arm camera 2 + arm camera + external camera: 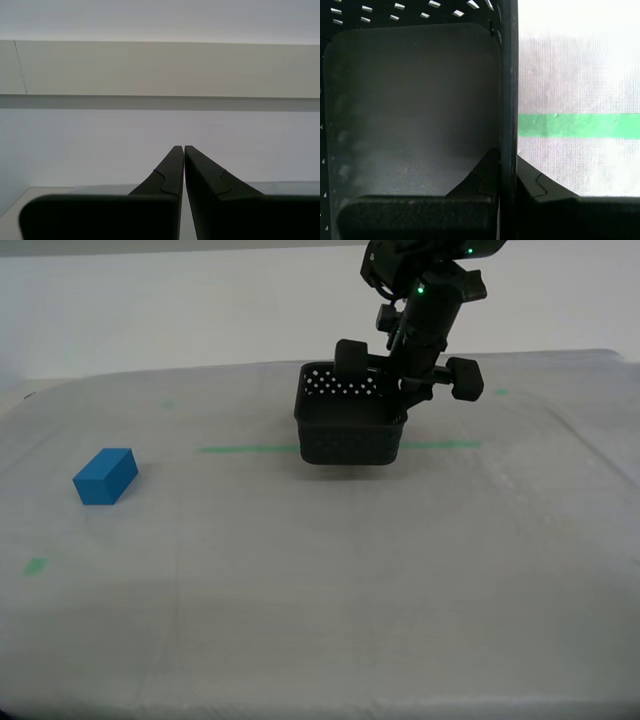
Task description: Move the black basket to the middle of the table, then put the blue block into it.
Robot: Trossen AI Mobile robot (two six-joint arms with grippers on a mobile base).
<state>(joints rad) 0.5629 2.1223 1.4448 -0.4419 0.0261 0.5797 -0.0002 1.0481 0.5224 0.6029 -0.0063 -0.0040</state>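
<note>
My first gripper [402, 390] comes down from the top of the exterior view, right of centre, and its fingers [540, 185] are clamped on one wall of the black basket [348, 428], one finger inside and one outside, as the first wrist view shows. The basket sits just above the frame's middle, across the green tape line [245, 449], with a faint shadow under it; whether it touches the counter [330, 610] I cannot tell. Its floor is bare in the first wrist view. The blue block [105, 476] lies on the counter at the exterior view's left, well apart from the basket, with a small green tape bit [36, 565] below it. My second gripper [184, 152] shows only in its own wrist view, fingers pressed together on nothing, facing a pale wall [160, 70].
</note>
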